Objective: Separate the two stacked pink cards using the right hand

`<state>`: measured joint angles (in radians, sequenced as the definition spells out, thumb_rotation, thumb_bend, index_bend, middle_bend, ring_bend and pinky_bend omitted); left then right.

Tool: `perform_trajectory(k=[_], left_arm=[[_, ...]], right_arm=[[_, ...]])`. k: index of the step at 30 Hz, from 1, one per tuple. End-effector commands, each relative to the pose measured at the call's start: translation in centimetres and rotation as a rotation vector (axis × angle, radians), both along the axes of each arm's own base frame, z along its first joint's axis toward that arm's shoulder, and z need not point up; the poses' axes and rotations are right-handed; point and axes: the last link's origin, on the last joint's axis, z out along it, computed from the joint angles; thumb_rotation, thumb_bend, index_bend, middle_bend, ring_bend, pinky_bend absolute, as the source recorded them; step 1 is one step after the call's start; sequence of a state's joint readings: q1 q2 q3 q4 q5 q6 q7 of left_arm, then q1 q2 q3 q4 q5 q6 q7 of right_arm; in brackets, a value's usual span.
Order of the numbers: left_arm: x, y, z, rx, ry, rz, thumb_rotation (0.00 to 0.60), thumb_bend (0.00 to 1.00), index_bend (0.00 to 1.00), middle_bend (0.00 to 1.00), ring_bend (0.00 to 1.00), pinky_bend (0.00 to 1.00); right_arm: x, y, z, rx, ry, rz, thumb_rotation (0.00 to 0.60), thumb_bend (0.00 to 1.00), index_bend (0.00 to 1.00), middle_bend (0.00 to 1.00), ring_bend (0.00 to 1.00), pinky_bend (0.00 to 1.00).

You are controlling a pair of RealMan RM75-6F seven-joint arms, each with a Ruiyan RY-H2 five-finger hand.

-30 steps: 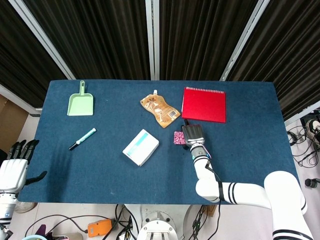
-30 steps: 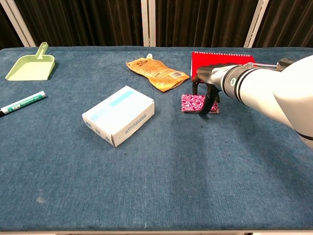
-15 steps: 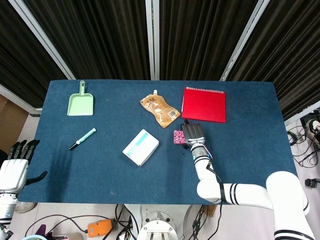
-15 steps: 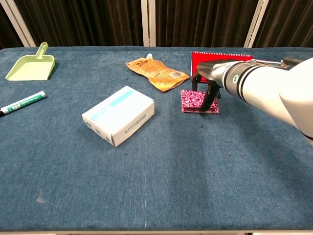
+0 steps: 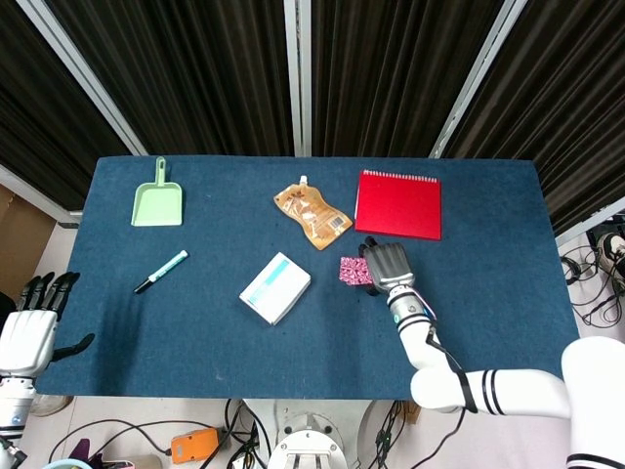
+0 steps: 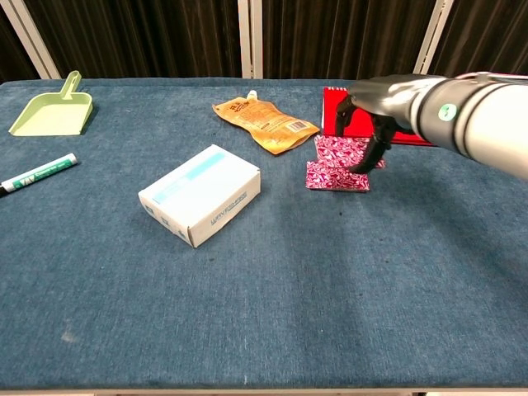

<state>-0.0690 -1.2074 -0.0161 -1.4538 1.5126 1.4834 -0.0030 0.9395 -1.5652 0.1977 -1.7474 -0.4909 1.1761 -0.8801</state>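
Observation:
Two pink patterned cards lie right of the table's middle. The lower card [image 6: 328,178] lies flat on the blue cloth. The upper card [image 6: 341,149] is raised and tilted above its far edge, pinched in my right hand [image 6: 378,109]. In the head view my right hand [image 5: 388,263] covers the right side of the pink cards [image 5: 350,271], and the two cannot be told apart there. My left hand [image 5: 29,329] hangs off the table's near left corner with its fingers apart, holding nothing.
A red notebook [image 5: 397,204] lies just beyond the cards. An orange pouch [image 5: 312,215] sits to their far left, a white box [image 5: 275,287] to their left. A marker [image 5: 161,271] and a green dustpan [image 5: 157,200] lie at the left end.
My right hand has risen and shifted right, lifting the upper pink card off the lower one. The lower card stays on the cloth. The left hand has not moved.

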Motion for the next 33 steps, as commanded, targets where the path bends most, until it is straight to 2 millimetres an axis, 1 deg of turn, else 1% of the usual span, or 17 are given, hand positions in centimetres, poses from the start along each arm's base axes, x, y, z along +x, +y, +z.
perform_trajectory(k=[1,3,7,11,17,20,22,24,28,31,33], left_arm=[[0.1,0.0,0.0,0.000,0.000,-0.003,0.600,0.10,0.06,0.09,0.00,0.00],[0.2,-0.1,-0.1,0.000,0.000,-0.004,0.600,0.10,0.06,0.09,0.00,0.00],[0.4,-0.1,-0.1,0.000,-0.001,-0.009,0.600,0.10,0.06,0.09,0.00,0.00],[0.4,-0.3,-0.1,0.001,-0.001,-0.010,0.600,0.10,0.06,0.09,0.00,0.00],[0.2,-0.5,-0.3,-0.001,-0.003,-0.002,0.600,0.10,0.06,0.09,0.00,0.00],[0.1,-0.6,-0.3,0.000,-0.005,0.000,0.600,0.10,0.06,0.09,0.00,0.00],[0.0,-0.6,-0.3,0.001,-0.005,0.000,0.600,0.10,0.06,0.09,0.00,0.00],[0.0,-0.6,-0.3,0.003,-0.006,-0.001,0.600,0.10,0.06,0.09,0.00,0.00],[-0.1,-0.7,-0.5,0.004,-0.010,-0.001,0.600,0.10,0.06,0.09,0.00,0.00],[-0.1,-0.7,-0.4,0.007,-0.012,-0.002,0.600,0.10,0.06,0.09,0.00,0.00],[-0.2,-0.7,-0.4,0.009,-0.012,-0.003,0.600,0.10,0.06,0.09,0.00,0.00]], right_arm=[[-1.6,2.7,1.0,0.040,0.027,0.050,0.600,0.44,0.55,0.28,0.68,0.88],[-2.0,3.9,0.8,0.066,0.038,0.075,0.600,0.44,0.55,0.28,0.68,0.88],[-2.5,6.4,-0.2,0.132,0.063,0.137,0.600,0.44,0.55,0.28,0.68,0.88],[-2.6,7.9,-1.3,0.170,0.089,0.191,0.600,0.44,0.54,0.28,0.68,0.88],[-3.0,8.5,-2.3,0.177,0.123,0.215,0.600,0.44,0.50,0.28,0.68,0.88],[-3.2,8.8,-2.7,0.186,0.141,0.223,0.600,0.44,0.44,0.28,0.68,0.88],[-3.3,9.0,-2.7,0.185,0.146,0.226,0.600,0.44,0.38,0.28,0.68,0.87],[-3.4,9.1,-2.6,0.181,0.147,0.226,0.600,0.44,0.31,0.28,0.68,0.87],[-3.7,9.5,-2.4,0.183,0.160,0.229,0.600,0.44,0.24,0.26,0.67,0.86],[-3.7,9.7,-1.9,0.177,0.161,0.233,0.600,0.39,0.21,0.24,0.67,0.85],[-3.5,9.4,-1.2,0.155,0.143,0.226,0.600,0.35,0.21,0.23,0.67,0.85]])
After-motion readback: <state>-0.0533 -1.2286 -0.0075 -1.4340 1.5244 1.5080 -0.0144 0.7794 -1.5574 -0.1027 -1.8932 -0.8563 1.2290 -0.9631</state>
